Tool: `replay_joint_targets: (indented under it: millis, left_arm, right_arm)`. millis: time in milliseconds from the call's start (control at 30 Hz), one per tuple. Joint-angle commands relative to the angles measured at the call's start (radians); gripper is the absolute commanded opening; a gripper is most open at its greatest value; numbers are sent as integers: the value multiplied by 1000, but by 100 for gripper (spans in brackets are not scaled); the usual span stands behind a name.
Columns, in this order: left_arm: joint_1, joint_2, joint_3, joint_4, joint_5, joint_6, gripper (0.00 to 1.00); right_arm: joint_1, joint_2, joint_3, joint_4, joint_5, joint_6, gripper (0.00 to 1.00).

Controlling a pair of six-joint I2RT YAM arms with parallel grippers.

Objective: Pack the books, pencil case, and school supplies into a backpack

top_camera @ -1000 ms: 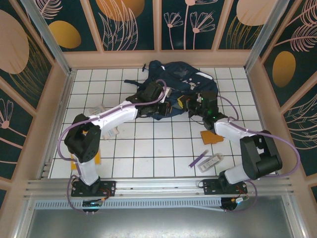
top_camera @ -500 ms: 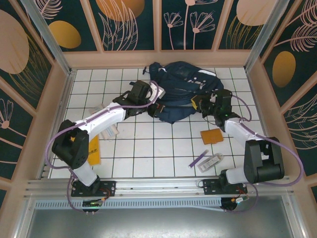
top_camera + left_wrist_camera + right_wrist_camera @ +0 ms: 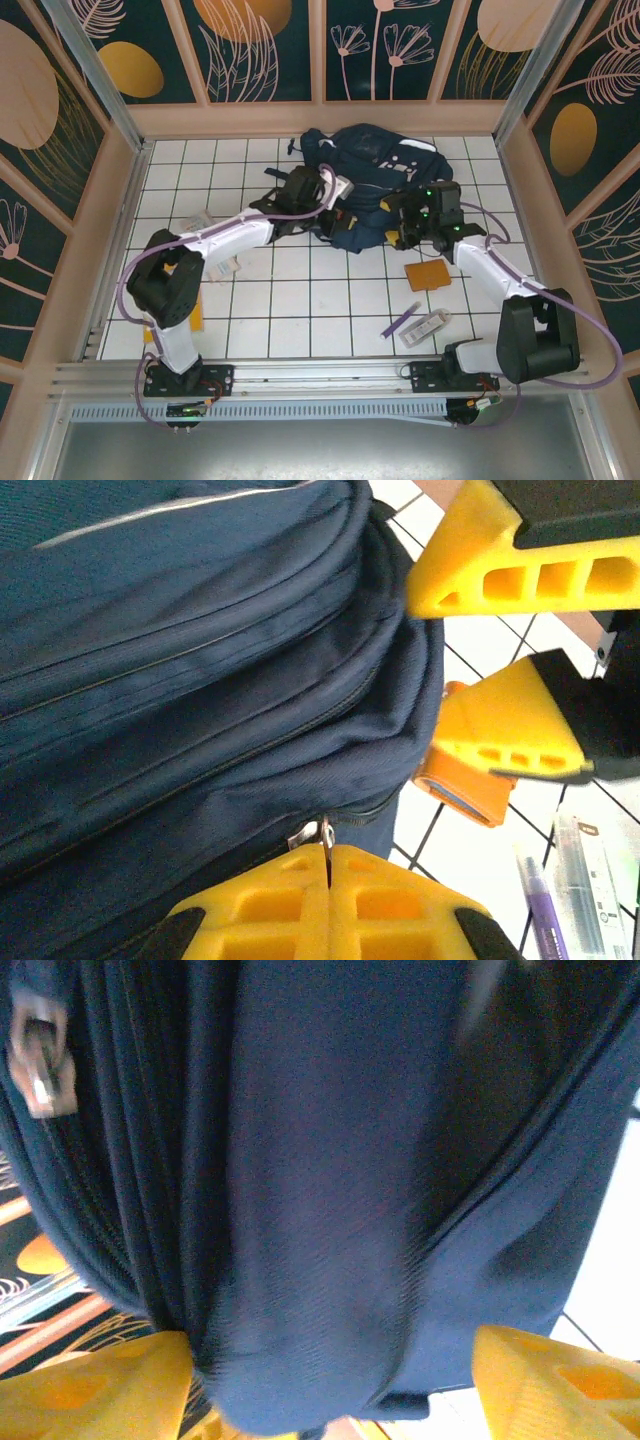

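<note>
The navy backpack [image 3: 372, 170] lies at the back of the table. My left gripper [image 3: 328, 203] is at its near-left edge, shut on a metal zipper pull [image 3: 326, 836] of the backpack [image 3: 200, 680]. My right gripper [image 3: 402, 216] is at the bag's near-right corner, open, with a bulge of backpack [image 3: 330, 1210] fabric between its yellow fingers [image 3: 560, 1380]. The orange pencil case lies flat just near of the right gripper. The purple pen [image 3: 401, 320] and a clear pack [image 3: 431, 327] lie closer to the front.
More clear packs [image 3: 196, 220] lie on the white tiles at the left, beside my left arm. A yellow book edge [image 3: 196, 318] shows under the left arm's base. Wooden walls ring the table. Open tiles lie between the two arms.
My right gripper has opened, letting go of the backpack fabric it was shut on. The backpack has shifted a little to the right. My left gripper stays shut on the zipper pull.
</note>
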Motion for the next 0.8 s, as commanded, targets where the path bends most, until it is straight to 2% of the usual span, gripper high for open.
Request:
replay_joint_targets:
  millis: [0, 133, 167, 300, 467, 533, 600, 633, 667, 700, 767]
  left_arm:
    - [-59, 23, 68, 146, 76, -49, 0]
    - [-70, 27, 73, 183, 79, -72, 0]
    - [-70, 23, 73, 170, 76, -67, 0]
    - [-66, -16, 60, 22, -6, 38, 0]
    - [14, -77, -28, -49, -107, 45, 0]
    - [44, -102, -79, -12, -79, 76, 0]
    - [44, -96, -69, -14, 75, 146, 0]
    - [41, -85, -57, 1, 137, 125, 7]
    - [33, -74, -51, 20, 144, 81, 22]
    - [20, -63, -46, 43, 153, 43, 33]
    - [-15, -38, -21, 56, 160, 14, 40]
  right_arm:
    - [67, -17, 51, -20, 81, 48, 76]
    - [66, 57, 58, 6, 145, 4, 74]
    - [64, 87, 68, 14, 151, -15, 69]
    - [41, 145, 111, -18, 154, -94, 33]
    - [-24, 104, 127, -98, 157, -205, 9]
    - [-52, 75, 107, -104, 148, -212, 0]
    - [-73, 61, 85, -77, 103, -204, 0]
    - [-74, 58, 81, -70, 85, -198, 0]
    - [-72, 55, 82, -61, 72, -191, 0]
    - [-67, 53, 85, -47, 59, -186, 0]
    - [-56, 51, 94, -20, 41, -170, 0]
